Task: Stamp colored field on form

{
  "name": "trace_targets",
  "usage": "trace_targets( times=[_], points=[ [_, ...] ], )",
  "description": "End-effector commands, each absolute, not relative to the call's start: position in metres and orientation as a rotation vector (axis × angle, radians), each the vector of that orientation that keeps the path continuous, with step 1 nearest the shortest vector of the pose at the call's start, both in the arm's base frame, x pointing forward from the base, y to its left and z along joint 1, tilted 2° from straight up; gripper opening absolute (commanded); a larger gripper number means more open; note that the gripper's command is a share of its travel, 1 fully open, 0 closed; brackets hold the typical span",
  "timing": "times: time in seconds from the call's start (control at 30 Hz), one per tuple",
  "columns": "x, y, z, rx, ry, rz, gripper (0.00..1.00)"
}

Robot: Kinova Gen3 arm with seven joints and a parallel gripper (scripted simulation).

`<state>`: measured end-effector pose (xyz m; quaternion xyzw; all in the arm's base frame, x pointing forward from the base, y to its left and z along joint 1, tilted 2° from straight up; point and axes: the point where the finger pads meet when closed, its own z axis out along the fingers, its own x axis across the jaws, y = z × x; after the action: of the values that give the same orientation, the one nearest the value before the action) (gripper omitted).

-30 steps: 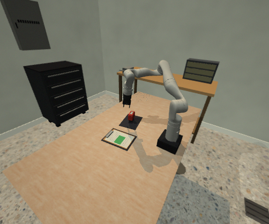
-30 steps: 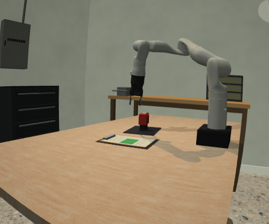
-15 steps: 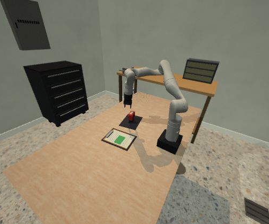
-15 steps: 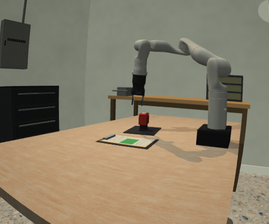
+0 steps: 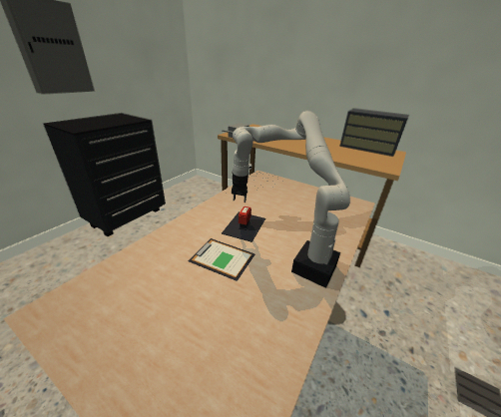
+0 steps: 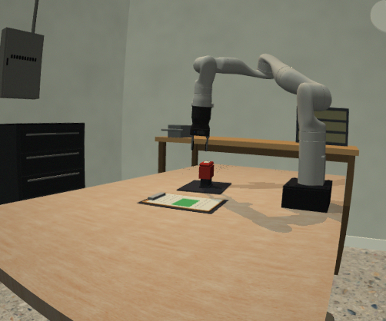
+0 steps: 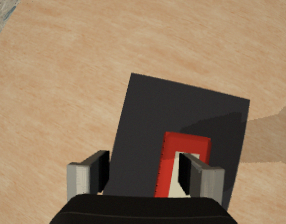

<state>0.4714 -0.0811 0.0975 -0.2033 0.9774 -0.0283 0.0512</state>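
Observation:
A red stamp (image 5: 245, 215) (image 6: 206, 170) stands upright on a black mat (image 5: 235, 229) (image 6: 218, 187) (image 7: 160, 116). A form on a clipboard (image 5: 240, 260) (image 6: 206, 205) with a green field (image 5: 223, 259) (image 6: 185, 202) lies on the table in front of the mat. My gripper (image 5: 239, 196) (image 6: 199, 147) (image 7: 144, 166) is open and empty. It hangs above the stamp, a little to its far left side. In the wrist view the stamp shows under my right finger.
The arm's black base (image 5: 316, 266) (image 6: 306, 193) stands on the table right of the mat. A second wooden table (image 5: 367, 165) (image 6: 271, 146) with a shelf unit and a grey box stands behind. A black drawer chest (image 5: 108, 170) (image 6: 37, 157) stands at the left wall.

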Motion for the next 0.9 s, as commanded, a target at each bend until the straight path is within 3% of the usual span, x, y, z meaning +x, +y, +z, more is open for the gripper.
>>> trace_targets(
  times=[0.0,0.87],
  points=[
    [0.470,-0.084,0.100,-0.599,2.982,-0.089,1.00],
    [0.451,-0.082,0.102,-0.502,3.039,-0.017,1.00]
  ],
)
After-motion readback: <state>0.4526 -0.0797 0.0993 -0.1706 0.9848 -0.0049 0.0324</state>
